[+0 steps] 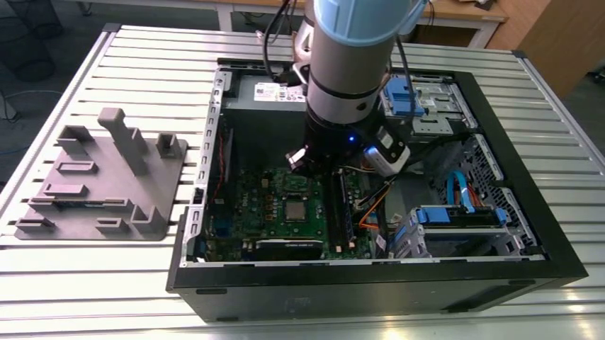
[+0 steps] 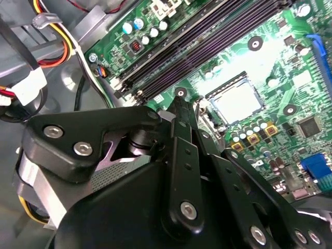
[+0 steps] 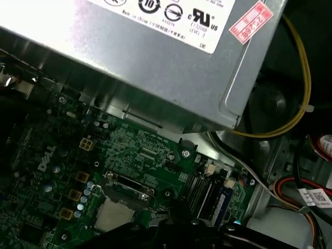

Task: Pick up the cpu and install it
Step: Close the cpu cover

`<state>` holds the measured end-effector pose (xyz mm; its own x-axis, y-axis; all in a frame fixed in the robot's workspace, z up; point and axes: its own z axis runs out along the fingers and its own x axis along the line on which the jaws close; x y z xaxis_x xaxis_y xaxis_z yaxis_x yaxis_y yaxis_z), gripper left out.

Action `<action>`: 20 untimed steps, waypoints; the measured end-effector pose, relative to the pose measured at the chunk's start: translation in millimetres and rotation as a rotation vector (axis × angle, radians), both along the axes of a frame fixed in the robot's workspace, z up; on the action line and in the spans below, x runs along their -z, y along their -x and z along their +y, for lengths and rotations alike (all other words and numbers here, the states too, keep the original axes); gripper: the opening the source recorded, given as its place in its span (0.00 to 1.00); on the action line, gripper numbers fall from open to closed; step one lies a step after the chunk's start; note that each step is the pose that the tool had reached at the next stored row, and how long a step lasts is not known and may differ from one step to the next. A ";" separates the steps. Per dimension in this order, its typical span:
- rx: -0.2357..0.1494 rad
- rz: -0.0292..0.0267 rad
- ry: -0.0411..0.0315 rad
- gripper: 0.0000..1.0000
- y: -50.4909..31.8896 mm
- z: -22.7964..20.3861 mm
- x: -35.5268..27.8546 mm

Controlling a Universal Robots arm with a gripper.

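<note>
The cpu (image 2: 236,101) is seen mid motherboard (image 2: 270,52); the gripper (image 2: 179,104) is clenched on nothing; the cpu could be damaged by skewed pressing.

The open case (image 1: 378,290) leaves room from above, over the motherboard (image 1: 272,209), where the end effector (image 1: 307,168) hangs. The power supply (image 1: 257,95) walls one edge of the board. The drive cage (image 1: 463,223) and loose cables (image 1: 370,207) crowd the exterior view's right.
</note>
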<state>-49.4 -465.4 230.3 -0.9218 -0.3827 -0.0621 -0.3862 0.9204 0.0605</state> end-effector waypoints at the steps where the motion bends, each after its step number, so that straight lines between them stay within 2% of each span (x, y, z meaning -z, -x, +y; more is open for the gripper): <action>1: 0.000 0.0000 -0.0006 0.11 0.0 -1.2 0.0; 4: 0.000 0.0000 -0.0019 0.11 0.1 -3.5 -0.1; 12: 0.000 -0.0003 -0.0019 0.11 0.8 -3.5 -0.1; 20: 0.000 -0.0015 -0.0019 0.11 2.2 0.0 -0.1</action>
<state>-51.7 -465.4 230.4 -0.9217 -0.3825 -0.0642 -0.3862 0.9203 0.0617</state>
